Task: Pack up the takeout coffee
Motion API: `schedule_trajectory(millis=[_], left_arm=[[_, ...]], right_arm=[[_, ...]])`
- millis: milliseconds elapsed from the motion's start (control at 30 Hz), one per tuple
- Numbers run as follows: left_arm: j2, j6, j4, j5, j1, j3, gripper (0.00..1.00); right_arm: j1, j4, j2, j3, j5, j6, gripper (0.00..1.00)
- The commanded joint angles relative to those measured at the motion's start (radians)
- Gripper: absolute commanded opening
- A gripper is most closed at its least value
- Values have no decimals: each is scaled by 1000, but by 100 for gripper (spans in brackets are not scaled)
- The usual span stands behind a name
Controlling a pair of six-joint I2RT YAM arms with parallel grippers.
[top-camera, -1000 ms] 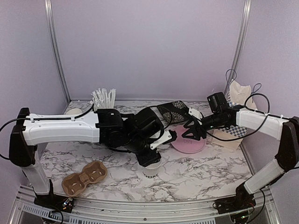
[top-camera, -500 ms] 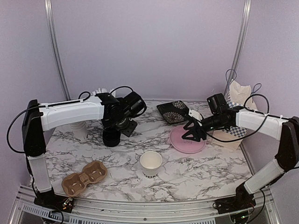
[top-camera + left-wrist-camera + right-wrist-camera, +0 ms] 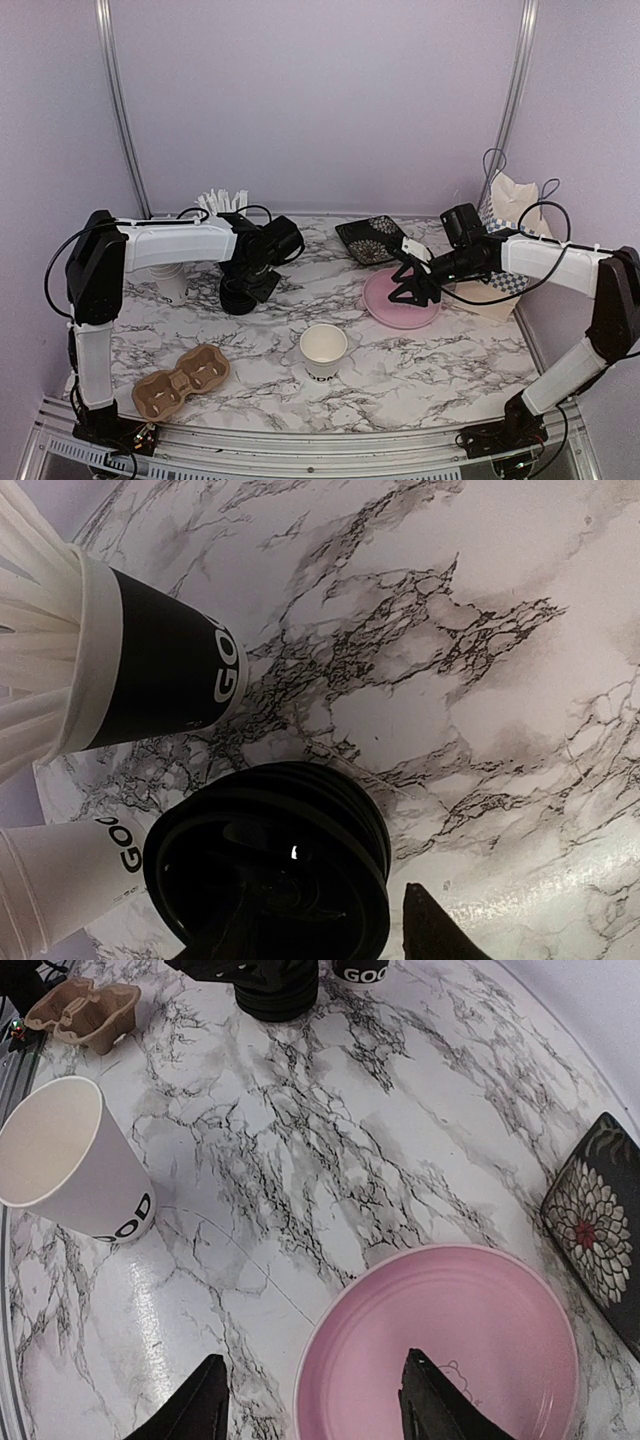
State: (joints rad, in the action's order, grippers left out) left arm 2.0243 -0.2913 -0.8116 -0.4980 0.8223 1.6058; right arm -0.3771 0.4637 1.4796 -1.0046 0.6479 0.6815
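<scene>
One takeout coffee cup (image 3: 323,350), white with black lettering, stands upright without a lid near the table's middle front; it also shows in the right wrist view (image 3: 70,1160). A stack of black lids (image 3: 238,296) sits at the back left. My left gripper (image 3: 252,284) hangs just over that stack. In the left wrist view the left gripper (image 3: 325,935) is open, with the lids (image 3: 270,870) partly between the jaws and one fingertip (image 3: 435,932) just outside the rim. My right gripper (image 3: 408,290) is open and empty over the pink plate's (image 3: 450,1340) left edge.
A brown two-hole cup carrier (image 3: 180,380) lies front left. A black cup of white straws (image 3: 160,665) and nested white cups (image 3: 60,880) stand beside the lids. A dark patterned tray (image 3: 370,238) sits behind the pink plate (image 3: 400,300). A paper bag (image 3: 515,215) stands far right.
My left arm swung from above the white cup back left to the lid stack, leaving the cup standing. The right arm has hardly moved.
</scene>
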Motion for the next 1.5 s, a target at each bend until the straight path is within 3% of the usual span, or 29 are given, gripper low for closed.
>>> schedule_trajectory(millis=[0,300,700,1033,1267,1467], left_arm=[[24,-3,1,11,-3,-19,47],[52,11,8,-6,-6,-23,31],[70,31,8,-13,-6,-21,20],[-59,44,-40,45,3,-16,9],[-183,61,-70,160,6,1,8],[-312,158,53,426,64,71,7]], right_arm=[[4,-3,7,-5,19,3,56],[4,1,14,-7,21,5,56],[4,6,16,-11,21,4,56],[4,16,23,-24,36,0,56],[4,37,34,-43,45,0,55],[5,105,15,-175,150,-58,58]])
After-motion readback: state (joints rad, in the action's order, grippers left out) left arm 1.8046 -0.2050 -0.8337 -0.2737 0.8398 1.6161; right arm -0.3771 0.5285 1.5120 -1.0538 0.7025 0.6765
